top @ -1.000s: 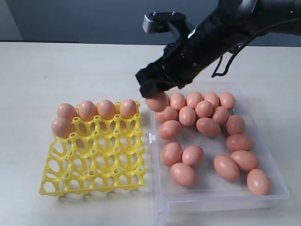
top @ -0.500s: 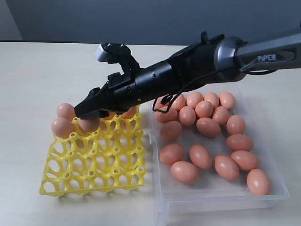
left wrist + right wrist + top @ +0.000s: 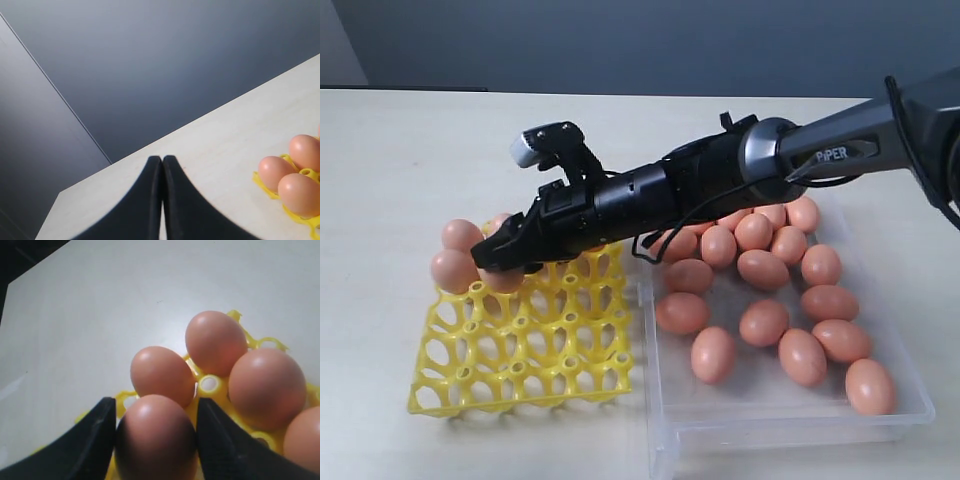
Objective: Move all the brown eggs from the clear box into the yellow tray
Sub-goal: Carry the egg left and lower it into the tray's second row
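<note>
A pale matte table (image 3: pixel 400 150) runs back to a grey wall. In the exterior view my right gripper (image 3: pixel 506 257) reaches across, low over the bright yellow lattice plastic tray (image 3: pixel 520 385). Most of the smooth brown oval eggs (image 3: pixel 763 322) lie in the clear shallow plastic box (image 3: pixel 790 415). In the left wrist view my left gripper (image 3: pixel 161 160) has its fingers pressed together. In the right wrist view the jaws clasp one brown egg (image 3: pixel 156 435) just beside the eggs seated in the tray.

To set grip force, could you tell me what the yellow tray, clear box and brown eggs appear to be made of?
The yellow tray: likely moulded plastic, slight sheen; thin lattice, uniform colour. The clear box: transparent plastic; the table shows through its walls. The brown eggs: matte, smooth shells; real or imitation cannot be told.
</note>
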`<state>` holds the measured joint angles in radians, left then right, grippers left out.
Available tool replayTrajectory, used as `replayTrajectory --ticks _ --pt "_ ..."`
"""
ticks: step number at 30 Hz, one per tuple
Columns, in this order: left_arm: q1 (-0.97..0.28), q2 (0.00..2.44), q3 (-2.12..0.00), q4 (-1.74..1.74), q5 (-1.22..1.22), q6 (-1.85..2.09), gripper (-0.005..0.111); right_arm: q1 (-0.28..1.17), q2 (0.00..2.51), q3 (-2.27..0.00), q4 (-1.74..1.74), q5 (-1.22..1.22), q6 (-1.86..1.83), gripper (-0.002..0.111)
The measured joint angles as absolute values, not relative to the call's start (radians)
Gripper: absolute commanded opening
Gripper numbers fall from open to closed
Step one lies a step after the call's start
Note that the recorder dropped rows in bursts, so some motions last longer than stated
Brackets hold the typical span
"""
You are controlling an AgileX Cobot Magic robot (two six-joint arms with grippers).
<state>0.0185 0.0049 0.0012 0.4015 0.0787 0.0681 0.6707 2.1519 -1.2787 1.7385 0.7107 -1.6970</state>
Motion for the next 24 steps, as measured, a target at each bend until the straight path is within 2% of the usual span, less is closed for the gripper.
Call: replayTrajectory --ticks 24 --pt "0.019 0.005 0.001 0.401 0.079 0.068 0.0 0.672 2.168 -1.316 1.739 0.663 -1.75 -0.001"
